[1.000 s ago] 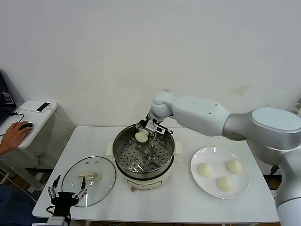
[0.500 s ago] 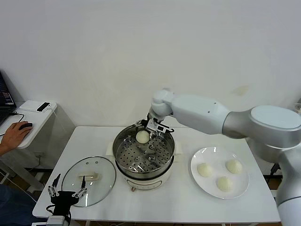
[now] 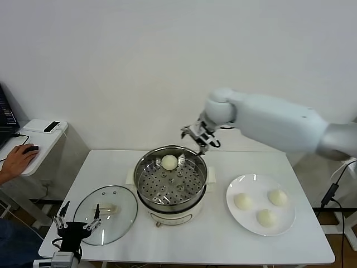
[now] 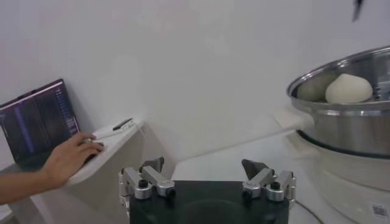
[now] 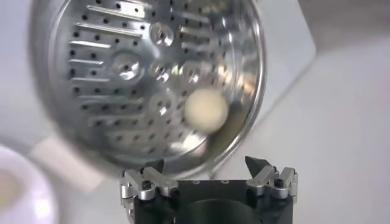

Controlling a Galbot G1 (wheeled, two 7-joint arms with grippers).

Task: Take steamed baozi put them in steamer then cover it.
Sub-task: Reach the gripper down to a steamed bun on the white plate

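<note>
One baozi [image 3: 169,162]: lies on the tray at the far side of the steamer [image 3: 170,204].
Three baozi [image 3: 242,201]: on the plate [image 3: 240,216], right of the steamer.
Cover [image 3: 105,215]: flat on the counter [image 3: 223,243], left of the steamer.
My right end effector [image 3: 199,136]: wide, empty, above the steamer's far rim.
My left end effector [image 3: 76,228]: wide, empty, at the cover's near edge.

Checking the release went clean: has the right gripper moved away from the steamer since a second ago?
Yes. The right gripper has risen out of the steamer, jaws open, to above its far right rim; one baozi lies inside.
</note>
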